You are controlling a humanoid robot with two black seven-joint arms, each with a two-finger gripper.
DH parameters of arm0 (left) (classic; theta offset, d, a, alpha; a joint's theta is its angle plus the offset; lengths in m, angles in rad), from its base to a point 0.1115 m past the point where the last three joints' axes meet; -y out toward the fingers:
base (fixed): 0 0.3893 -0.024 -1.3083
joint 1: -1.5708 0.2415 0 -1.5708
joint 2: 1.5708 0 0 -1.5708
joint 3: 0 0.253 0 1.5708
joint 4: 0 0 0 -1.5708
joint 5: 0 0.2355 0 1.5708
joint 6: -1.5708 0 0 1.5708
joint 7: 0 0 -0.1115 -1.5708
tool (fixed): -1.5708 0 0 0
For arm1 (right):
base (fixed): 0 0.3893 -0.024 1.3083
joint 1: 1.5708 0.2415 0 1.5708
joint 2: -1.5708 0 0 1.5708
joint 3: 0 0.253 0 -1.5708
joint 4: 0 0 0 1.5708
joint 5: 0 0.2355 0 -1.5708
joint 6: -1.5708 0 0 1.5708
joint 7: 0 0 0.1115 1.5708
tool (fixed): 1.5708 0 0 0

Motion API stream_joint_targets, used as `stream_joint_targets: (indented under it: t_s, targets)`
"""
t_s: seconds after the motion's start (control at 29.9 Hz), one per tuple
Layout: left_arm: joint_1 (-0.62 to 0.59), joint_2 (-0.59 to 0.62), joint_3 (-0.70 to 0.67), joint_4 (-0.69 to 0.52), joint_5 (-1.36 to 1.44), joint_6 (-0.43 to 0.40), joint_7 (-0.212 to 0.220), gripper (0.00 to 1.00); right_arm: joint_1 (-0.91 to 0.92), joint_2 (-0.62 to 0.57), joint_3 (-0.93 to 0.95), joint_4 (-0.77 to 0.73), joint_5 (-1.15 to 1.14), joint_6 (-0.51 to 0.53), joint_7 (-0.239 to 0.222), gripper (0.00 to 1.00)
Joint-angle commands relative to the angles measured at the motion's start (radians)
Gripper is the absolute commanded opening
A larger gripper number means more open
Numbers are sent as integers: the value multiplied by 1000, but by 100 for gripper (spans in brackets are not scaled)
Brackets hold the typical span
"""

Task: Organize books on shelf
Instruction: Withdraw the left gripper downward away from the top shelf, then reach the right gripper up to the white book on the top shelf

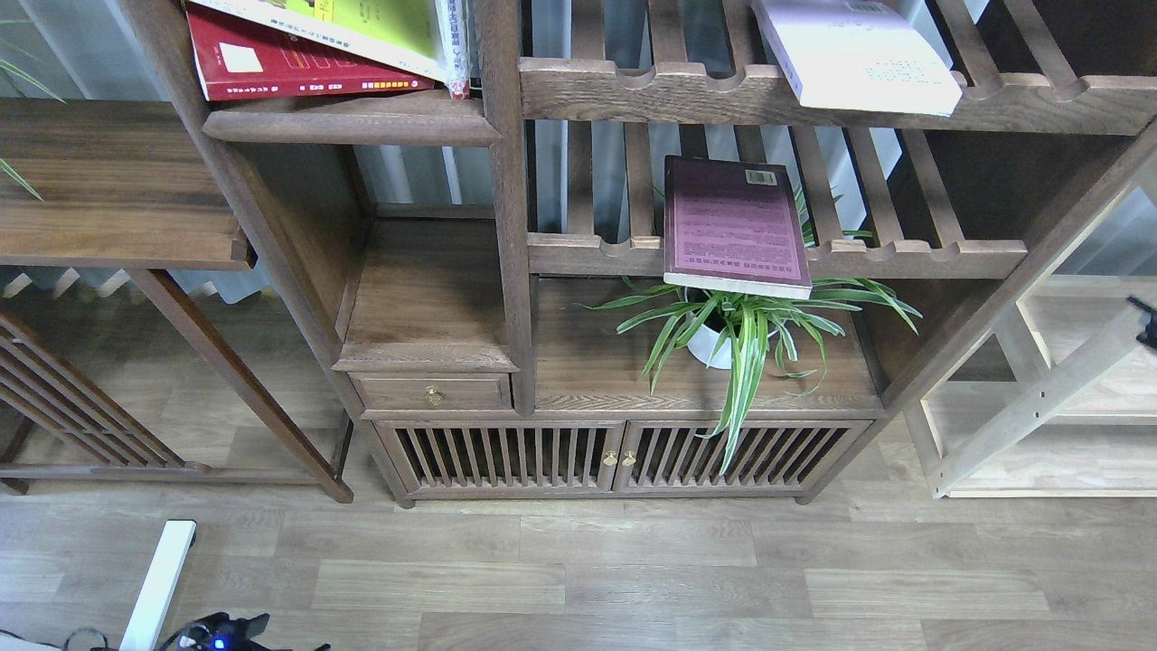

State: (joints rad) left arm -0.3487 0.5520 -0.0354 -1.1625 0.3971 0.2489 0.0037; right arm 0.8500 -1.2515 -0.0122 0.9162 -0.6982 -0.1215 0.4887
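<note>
So it's wood-plank floor (633, 579) under a walnut bookcase. Shelf (352, 122) top left holds a red book (271, 68) under a yellow-green book (380, 27); right of that shelf, maroon book (734, 226) lies on a slatted rack above a potted plant (737, 330). Left tool (226, 633) peeks in far below the shelf, can't tell its fingers; right tool (1148, 321) likewise.
</note>
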Motion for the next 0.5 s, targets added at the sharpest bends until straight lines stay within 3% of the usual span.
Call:
stream_joint_targets:
  t_s: [0.0, 0.47]
  targets:
    - [20, -27, 0, 20, -1, 22, -11, 87, 55, -42, 1, 94, -44, -64, 0, 99]
    - [40, -87, 0, 46, 0, 58, -28, 87, 135, -54, 3, 271, -326, -253, 0, 99]
